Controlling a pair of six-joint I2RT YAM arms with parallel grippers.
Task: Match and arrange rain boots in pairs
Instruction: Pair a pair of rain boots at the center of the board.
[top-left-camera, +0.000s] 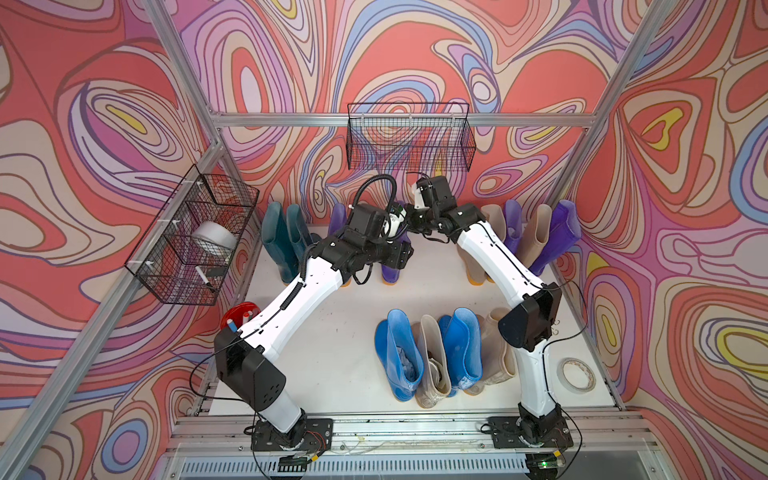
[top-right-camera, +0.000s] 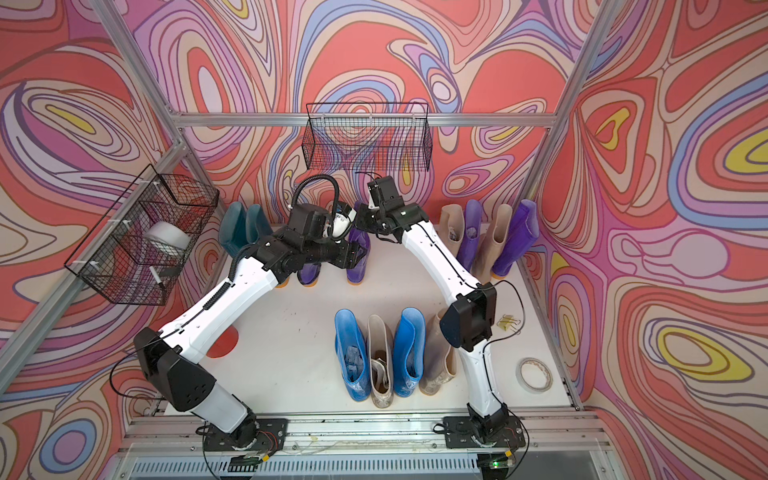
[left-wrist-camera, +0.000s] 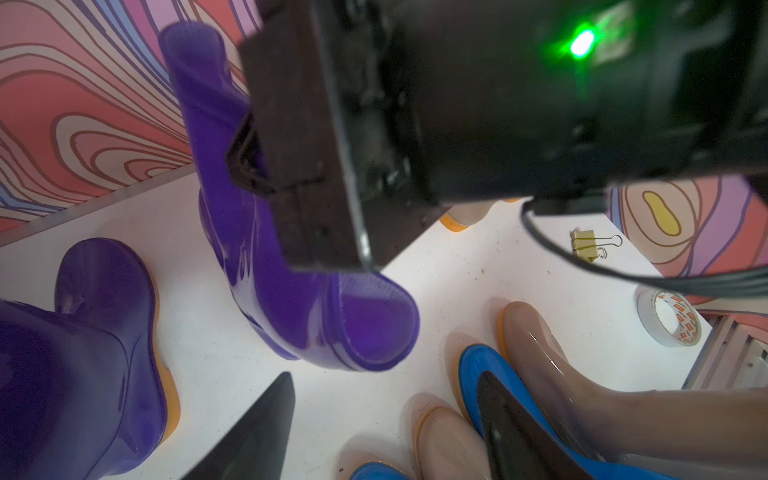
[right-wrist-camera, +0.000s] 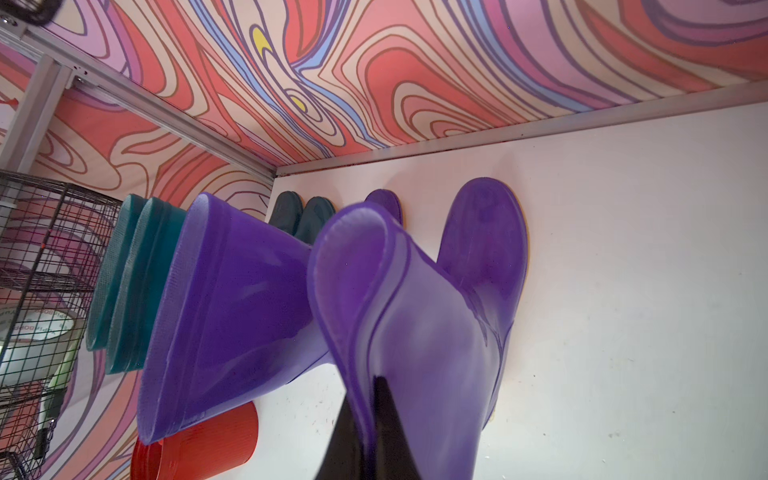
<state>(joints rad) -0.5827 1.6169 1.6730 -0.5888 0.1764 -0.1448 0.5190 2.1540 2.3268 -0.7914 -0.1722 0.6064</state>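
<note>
In the right wrist view my right gripper (right-wrist-camera: 365, 399) is shut on the top rim of a purple rain boot (right-wrist-camera: 436, 332), which stands in the back row (top-left-camera: 392, 266) with its sole on the floor. Another purple boot (right-wrist-camera: 232, 311) and two dark teal boots (top-left-camera: 282, 241) stand beside it. My left gripper (left-wrist-camera: 385, 378) is open and holds nothing, hovering just in front of the held boot (left-wrist-camera: 266, 249). The front row alternates blue (top-left-camera: 397, 357), beige (top-left-camera: 432, 365), blue (top-left-camera: 461, 349), beige (top-left-camera: 496, 353). Beige (top-left-camera: 536, 237) and purple (top-left-camera: 555, 237) boots alternate at back right.
A wire basket (top-left-camera: 409, 137) hangs on the back wall, and another (top-left-camera: 191, 237) holding a tape roll hangs on the left wall. A red container (top-left-camera: 239, 316) sits by the left arm. A tape roll (top-left-camera: 575, 374) and a binder clip (top-right-camera: 508, 322) lie at the right.
</note>
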